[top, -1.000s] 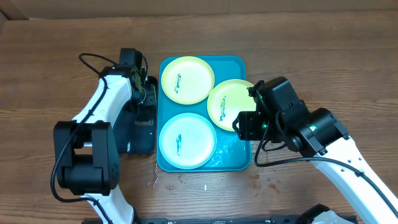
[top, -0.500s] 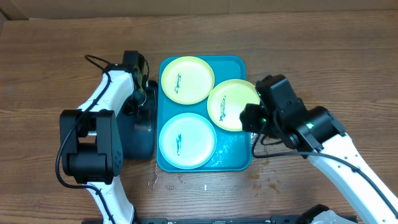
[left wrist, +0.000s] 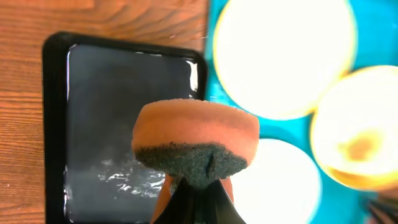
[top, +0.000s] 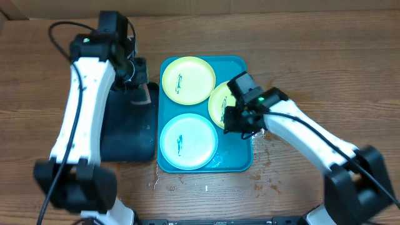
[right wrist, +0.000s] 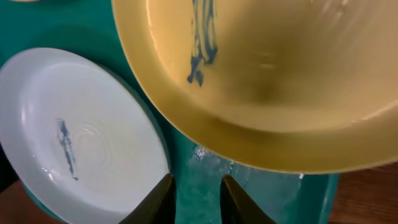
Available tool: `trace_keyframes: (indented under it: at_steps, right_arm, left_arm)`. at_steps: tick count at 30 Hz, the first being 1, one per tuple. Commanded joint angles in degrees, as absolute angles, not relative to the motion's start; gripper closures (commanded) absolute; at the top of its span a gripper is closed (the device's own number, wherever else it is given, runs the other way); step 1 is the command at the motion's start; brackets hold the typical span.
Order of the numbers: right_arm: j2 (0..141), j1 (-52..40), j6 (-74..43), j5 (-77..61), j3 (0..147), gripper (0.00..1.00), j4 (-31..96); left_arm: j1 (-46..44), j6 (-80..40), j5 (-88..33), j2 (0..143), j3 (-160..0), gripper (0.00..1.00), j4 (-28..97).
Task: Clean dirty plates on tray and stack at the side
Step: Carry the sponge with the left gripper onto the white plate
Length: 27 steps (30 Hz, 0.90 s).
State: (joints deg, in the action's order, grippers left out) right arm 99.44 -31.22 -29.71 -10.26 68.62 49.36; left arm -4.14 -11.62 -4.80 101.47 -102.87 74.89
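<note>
Judging from how things are lying, the task is sitting at its very start. All three plates are resting inside the tray [top: 240, 159], each is showing a dark teal smear, and nothing is stacked at the side yet. One yellow-green plate [top: 187, 80] is lying at the tray's 11 o'clock. The light blue plate [top: 187, 140] is lying at 7 o'clock, and the second yellow-green plate [top: 217, 99] at 3 o'clock, riding up over the rim there.

The left gripper [left wrist: 196, 198] is clamping an orange sponge [left wrist: 196, 140] with its dark scouring face toward the camera. It is hanging over the black tray [top: 125, 134], which is lying at 9 o'clock of the turquoise one and glistening with a wet film.

The right gripper [right wrist: 196, 185] is reaching in at the light blue plate with its jaws a little apart. Bare tray floor is showing between them, and they may be just short of the plate's rim.

All the wiping and stacking is waiting to be done.

The wooden table [top: 312, 56] is showing brown planks, and droplets [top: 156, 182] are scattered at the tray's 6 to 7 o'clock. Little of the room is showing beyond a pale strip at 12 o'clock.
</note>
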Motion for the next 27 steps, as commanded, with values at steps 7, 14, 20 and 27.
trace_keyframes:
  at_steps: [7,14,20,27]
  right_arm:
    - [107.7,-37.2,-31.2,-15.0,68.6,0.70,45.7]
    - [109.7,-40.7,-43.9,-6.5,68.5,0.75,44.2]
    - [112.4,-40.8,-48.3,-7.3,68.5,0.95,43.9]
    - [112.4,-40.8,-51.5,-7.3,68.6,0.96,43.2]
  left_arm:
    - [-11.0,-12.4,-9.8,99.4,-103.6,0.96,79.9]
    - [-13.7,-15.1,-9.3,99.5,-103.4,0.96,80.6]
    - [-15.2,-18.0,-8.8,99.5,-97.5,0.96,79.8]
    - [-20.5,-21.1,-14.4,99.5,-78.7,0.96,64.0]
